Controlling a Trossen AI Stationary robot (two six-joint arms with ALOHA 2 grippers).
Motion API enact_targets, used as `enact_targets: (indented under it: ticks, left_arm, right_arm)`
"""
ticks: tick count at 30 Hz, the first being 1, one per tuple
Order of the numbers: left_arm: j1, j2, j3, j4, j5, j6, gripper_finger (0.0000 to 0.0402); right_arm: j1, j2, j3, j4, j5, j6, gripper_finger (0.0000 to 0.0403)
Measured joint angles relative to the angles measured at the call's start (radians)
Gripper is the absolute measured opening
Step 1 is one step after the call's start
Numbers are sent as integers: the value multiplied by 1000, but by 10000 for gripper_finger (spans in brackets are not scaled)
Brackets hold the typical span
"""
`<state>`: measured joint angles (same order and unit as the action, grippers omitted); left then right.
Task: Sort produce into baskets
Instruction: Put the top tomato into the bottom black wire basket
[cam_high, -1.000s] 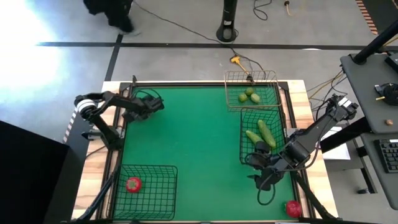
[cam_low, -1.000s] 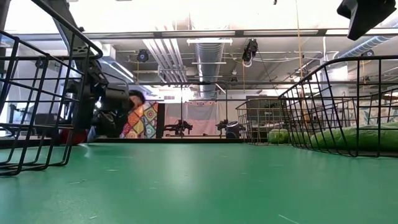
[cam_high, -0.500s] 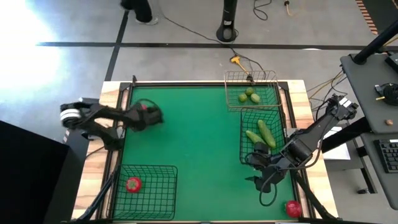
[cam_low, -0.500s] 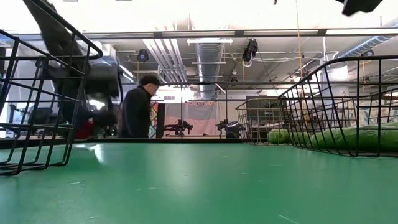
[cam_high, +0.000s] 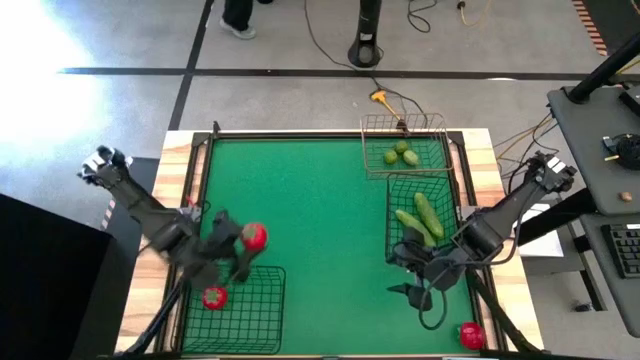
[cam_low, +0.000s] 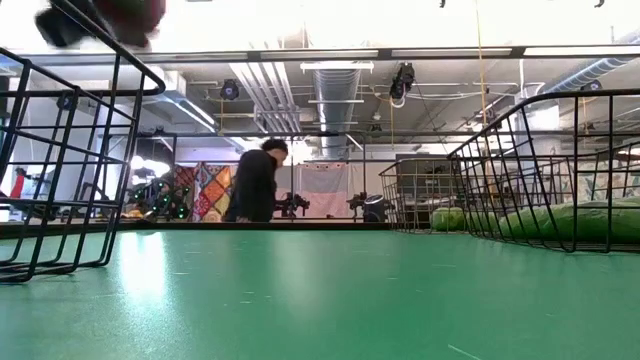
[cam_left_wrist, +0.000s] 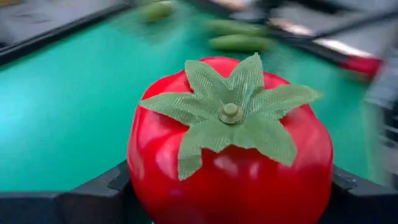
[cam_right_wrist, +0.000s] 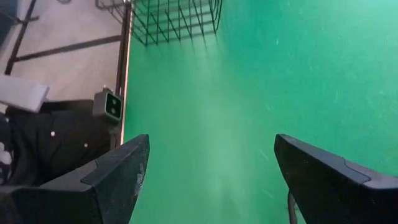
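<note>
Left gripper clamped on a red toy tomato, at the far edge of the near-left black basket.

The tomato's green leafy cap faces the wrist camera, a finger on either side. A second red piece lies in that basket. The right gripper, fingers spread wide and empty, hovers over the green mat beside the black basket holding cucumbers; small green fruits sit in the tan basket; another red piece lies at the table's near-right corner.

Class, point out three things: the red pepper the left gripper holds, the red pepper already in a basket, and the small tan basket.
Held red pepper (cam_left_wrist: 230, 165), left wrist view, on its glossy front.
Basket red pepper (cam_high: 214, 297), high view, on its middle.
Tan basket (cam_high: 403, 122), high view, on its far rim.
</note>
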<state>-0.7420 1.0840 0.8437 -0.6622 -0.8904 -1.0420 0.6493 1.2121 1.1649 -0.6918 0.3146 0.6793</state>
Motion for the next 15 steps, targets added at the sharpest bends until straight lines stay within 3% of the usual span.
enact_targets:
  ticks: [3,6,10,15]
  left_arm:
    - [-140,40,96,-25,-2,-15,260]
    - [-218,113,163,-150,60,-149,259]
    - [-232,225,215,-291,231,-404,256]
    - [-232,372,255,-238,407,-456,267]
  right_arm:
    - [-12,0,13,5,1,-2,338]
    - [-27,0,18,2,0,-20,338]
    - [-50,0,27,17,1,-69,338]
    - [-80,0,57,17,-1,-170,338]
